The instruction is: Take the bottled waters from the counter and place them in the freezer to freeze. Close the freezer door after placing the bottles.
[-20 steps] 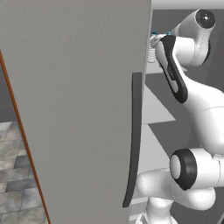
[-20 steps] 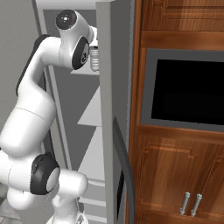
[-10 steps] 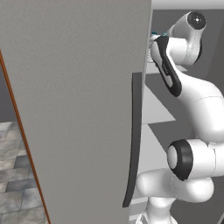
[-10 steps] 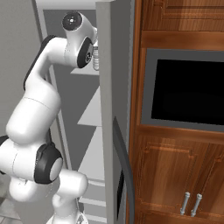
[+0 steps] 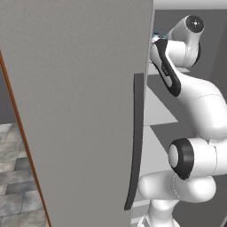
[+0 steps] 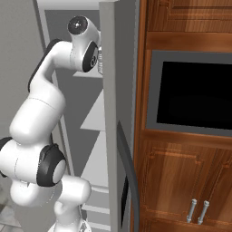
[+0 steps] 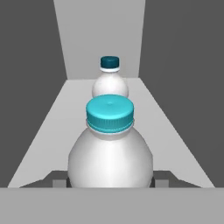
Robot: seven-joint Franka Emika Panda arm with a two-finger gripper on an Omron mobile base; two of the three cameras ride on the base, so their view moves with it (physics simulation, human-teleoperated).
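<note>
The near bottle (image 7: 110, 162) looks like smooth pale plastic with a soft sheen, its teal cap (image 7: 109, 113) finely ribbed round the edge. The far bottle (image 7: 110, 83) at twelve o'clock has the same finish. The shelf (image 7: 48, 131) is matt pale grey. The freezer door (image 5: 75, 102) is flat matt grey, its handle (image 5: 135, 142) dark and dull. At three o'clock, the cabinet (image 6: 181, 172) is glossy brown wood with metal pulls (image 6: 198, 211).

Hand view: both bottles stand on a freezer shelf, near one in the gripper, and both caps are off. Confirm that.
Not quite: the caps are on. The hand view shows the near bottle with its teal cap and the far bottle with a darker teal cap. The rest holds: both stand on the pale freezer shelf, the near one between the gripper fingers.
</note>
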